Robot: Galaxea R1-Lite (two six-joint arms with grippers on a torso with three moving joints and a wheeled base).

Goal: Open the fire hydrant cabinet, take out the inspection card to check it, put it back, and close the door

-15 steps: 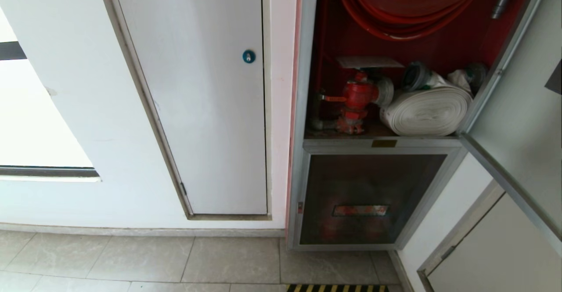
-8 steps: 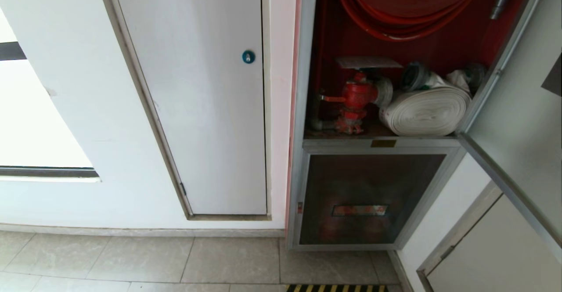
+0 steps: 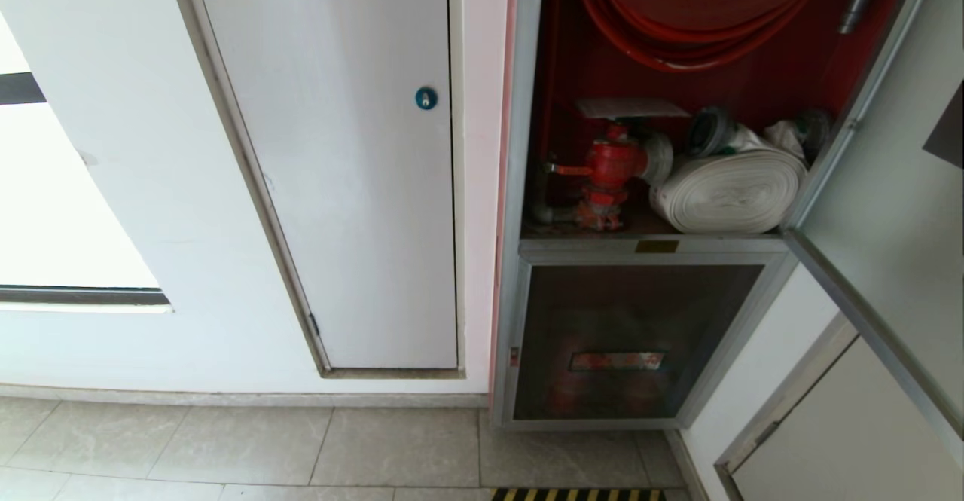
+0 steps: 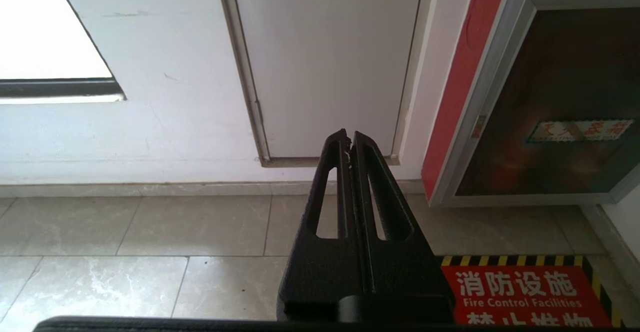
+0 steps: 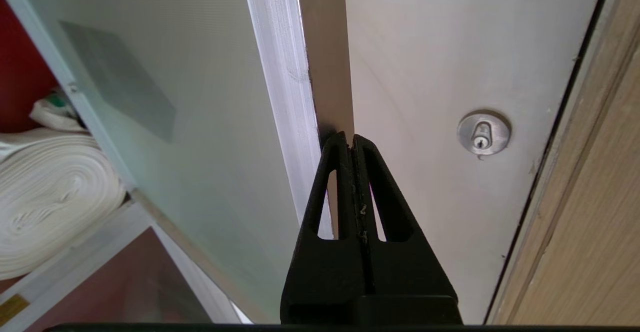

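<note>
One fire hydrant cabinet [image 3: 520, 184] | one open frosted door [image 3: 896, 207] | one red hose reel [image 3: 700, 11] | one red valve [image 3: 611, 166] | one rolled white hose [image 3: 727, 190] | two closed grippers: left [image 4: 349, 135], right [image 5: 349, 137]

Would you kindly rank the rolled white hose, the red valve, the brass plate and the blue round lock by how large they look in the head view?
Largest to smallest:
1. rolled white hose
2. red valve
3. brass plate
4. blue round lock
The last two look close, so that order is unsure.
</note>
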